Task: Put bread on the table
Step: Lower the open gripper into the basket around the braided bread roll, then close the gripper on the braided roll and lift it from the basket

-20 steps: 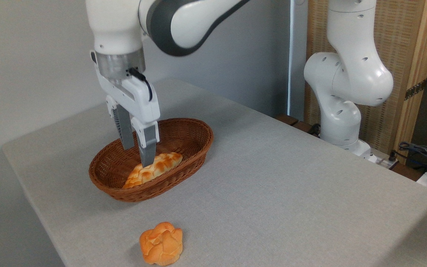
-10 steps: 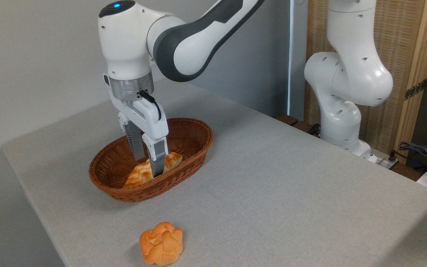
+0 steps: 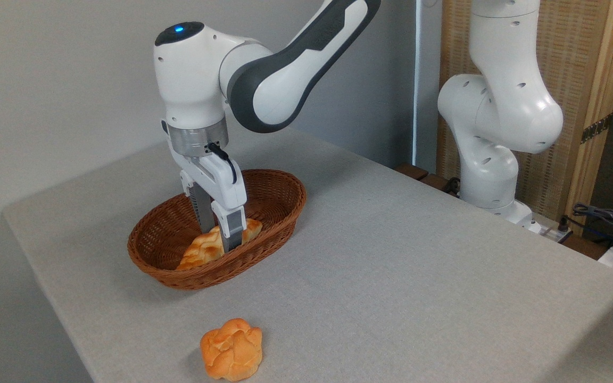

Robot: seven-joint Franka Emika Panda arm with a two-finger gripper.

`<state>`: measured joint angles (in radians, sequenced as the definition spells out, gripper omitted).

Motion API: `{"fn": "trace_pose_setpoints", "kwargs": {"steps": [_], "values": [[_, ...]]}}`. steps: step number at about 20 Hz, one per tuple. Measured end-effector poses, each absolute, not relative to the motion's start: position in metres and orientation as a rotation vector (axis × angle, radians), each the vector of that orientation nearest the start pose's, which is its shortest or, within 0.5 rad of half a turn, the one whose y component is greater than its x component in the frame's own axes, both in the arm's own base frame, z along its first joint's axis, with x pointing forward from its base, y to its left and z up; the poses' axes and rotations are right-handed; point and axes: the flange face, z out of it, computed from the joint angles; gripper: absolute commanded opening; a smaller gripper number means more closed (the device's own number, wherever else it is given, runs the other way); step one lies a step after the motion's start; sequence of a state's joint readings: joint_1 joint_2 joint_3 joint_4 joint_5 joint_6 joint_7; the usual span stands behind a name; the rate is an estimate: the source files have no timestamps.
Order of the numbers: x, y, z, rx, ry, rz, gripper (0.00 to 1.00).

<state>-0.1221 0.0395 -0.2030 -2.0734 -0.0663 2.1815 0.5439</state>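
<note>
The braided golden-brown bread (image 3: pixel 198 254) lies in the brown wicker basket (image 3: pixel 285 211) on the grey-clothed table (image 3: pixel 402 266). My gripper (image 3: pixel 220 238) points straight down inside the basket. Its two fingers straddle the middle of the loaf, one on the near side and one on the far side. The jaws still stand apart, and the loaf rests on the basket's floor. The near finger (image 3: pixel 233 230) hides part of the loaf's middle.
A small round orange knotted bun (image 3: pixel 231 348) sits on the cloth near the front edge. The arm's white base (image 3: pixel 493 149) rises at the right rear. Cables (image 3: pixel 604 215) lie beyond the table's right edge. The table's left edge is close to the basket.
The gripper has come down from above the basket and shifted a little right. Its fingers now reach down around the loaf. The bread and the bun have not moved.
</note>
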Motion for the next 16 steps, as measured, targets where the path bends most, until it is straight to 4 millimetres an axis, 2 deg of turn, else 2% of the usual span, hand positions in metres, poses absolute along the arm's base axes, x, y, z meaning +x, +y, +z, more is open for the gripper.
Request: {"fn": "trace_pose_setpoints", "kwargs": {"steps": [1, 2, 16], "values": [[0.5313, -0.1813, 0.4175, -2.922, 1.293, -0.121, 0.47], [0.5313, -0.1813, 0.4175, -2.922, 1.293, -0.121, 0.45], [0.5312, -0.1812, 0.4178, -2.921, 1.293, -0.122, 0.46]]}}
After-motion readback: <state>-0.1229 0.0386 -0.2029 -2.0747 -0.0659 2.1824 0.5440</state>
